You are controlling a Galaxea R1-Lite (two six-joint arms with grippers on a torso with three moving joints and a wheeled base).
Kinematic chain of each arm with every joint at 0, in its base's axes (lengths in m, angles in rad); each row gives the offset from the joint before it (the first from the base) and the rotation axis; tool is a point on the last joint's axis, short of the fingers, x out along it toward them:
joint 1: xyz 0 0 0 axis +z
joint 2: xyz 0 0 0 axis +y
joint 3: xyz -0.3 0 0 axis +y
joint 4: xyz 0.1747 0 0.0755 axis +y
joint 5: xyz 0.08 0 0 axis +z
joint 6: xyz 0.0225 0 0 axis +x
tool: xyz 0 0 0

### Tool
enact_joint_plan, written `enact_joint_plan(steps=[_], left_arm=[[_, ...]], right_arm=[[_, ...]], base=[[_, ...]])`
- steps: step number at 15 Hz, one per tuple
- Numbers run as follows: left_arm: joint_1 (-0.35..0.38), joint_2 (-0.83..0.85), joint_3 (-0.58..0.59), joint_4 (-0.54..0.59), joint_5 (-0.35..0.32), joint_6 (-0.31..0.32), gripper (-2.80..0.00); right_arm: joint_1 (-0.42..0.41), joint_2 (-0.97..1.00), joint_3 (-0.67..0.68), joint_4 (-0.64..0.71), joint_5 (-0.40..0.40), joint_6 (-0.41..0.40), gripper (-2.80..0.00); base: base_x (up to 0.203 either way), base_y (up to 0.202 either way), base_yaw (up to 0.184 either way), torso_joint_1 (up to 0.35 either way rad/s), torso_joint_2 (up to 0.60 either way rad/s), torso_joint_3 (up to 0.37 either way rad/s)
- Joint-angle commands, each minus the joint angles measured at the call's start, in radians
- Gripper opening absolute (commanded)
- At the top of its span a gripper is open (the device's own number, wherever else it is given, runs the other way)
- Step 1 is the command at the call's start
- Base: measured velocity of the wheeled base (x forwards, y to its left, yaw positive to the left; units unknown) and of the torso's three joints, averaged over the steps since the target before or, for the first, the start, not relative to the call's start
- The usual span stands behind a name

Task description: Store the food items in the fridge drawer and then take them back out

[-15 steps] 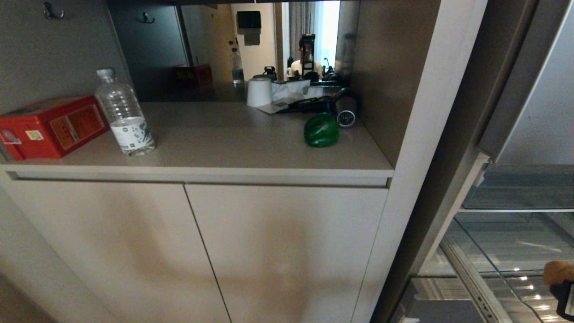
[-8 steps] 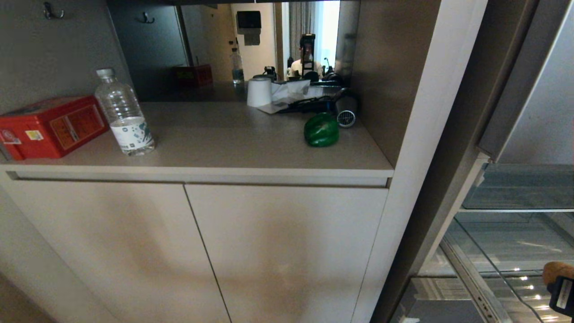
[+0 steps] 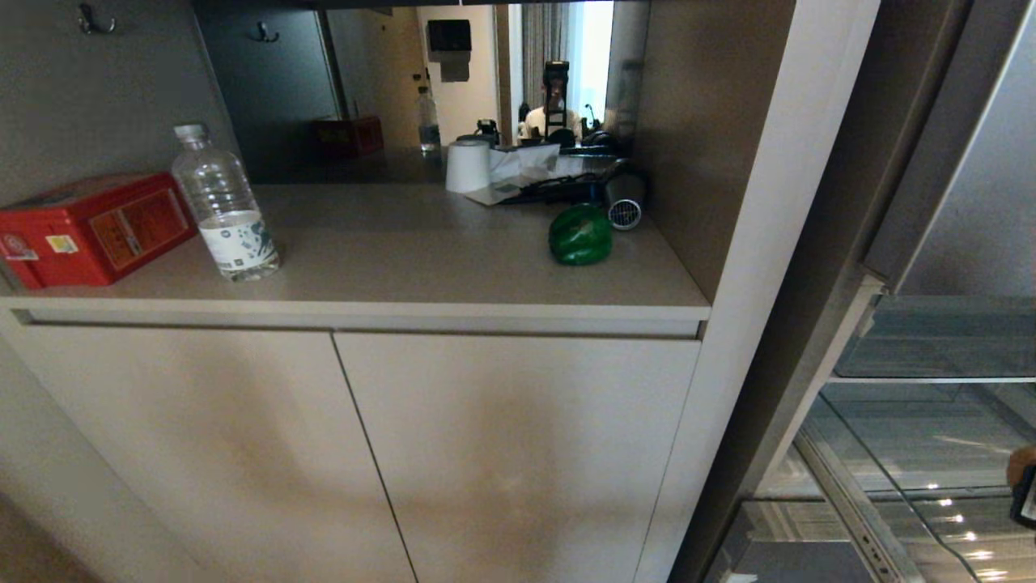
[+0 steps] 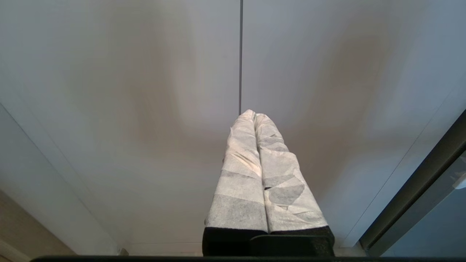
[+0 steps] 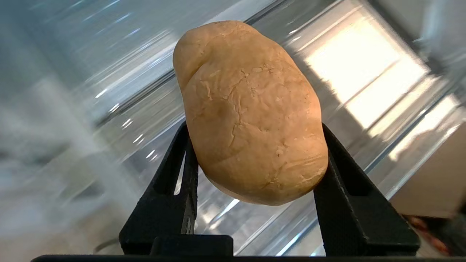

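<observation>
Right wrist view shows the right gripper clamping the oblong tan-brown potato crosswise, over the see-through fridge drawer at the head view's lower right, presumably for dropping in; the glossy green bell pepper waits on the beige counter. Left gripper is pressed closed, idle.

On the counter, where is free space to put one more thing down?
The widest bare patch of the counter lies between the water bottle and the green pepper, toward the front edge. The back right is crowded: white cup, papers, dark hair dryer. The red box fills the left end.
</observation>
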Motion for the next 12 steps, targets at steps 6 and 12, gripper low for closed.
enact_joint_plan(steps=[6, 12], left_arm=[[0.000, 0.000, 0.000, 0.000, 0.000, 0.000, -2.80], [0.000, 0.000, 0.000, 0.000, 0.000, 0.000, -2.80]], right_arm=[[-0.137, 0.202, -0.123, -0.002, 0.043, -0.022, -2.80], [-0.259, 0.358, -0.127, -0.158, 0.070, -0.024, -2.80]], base=[[0.000, 0.000, 0.000, 0.000, 0.00, 0.000], [0.000, 0.000, 0.000, 0.000, 0.00, 0.000]])
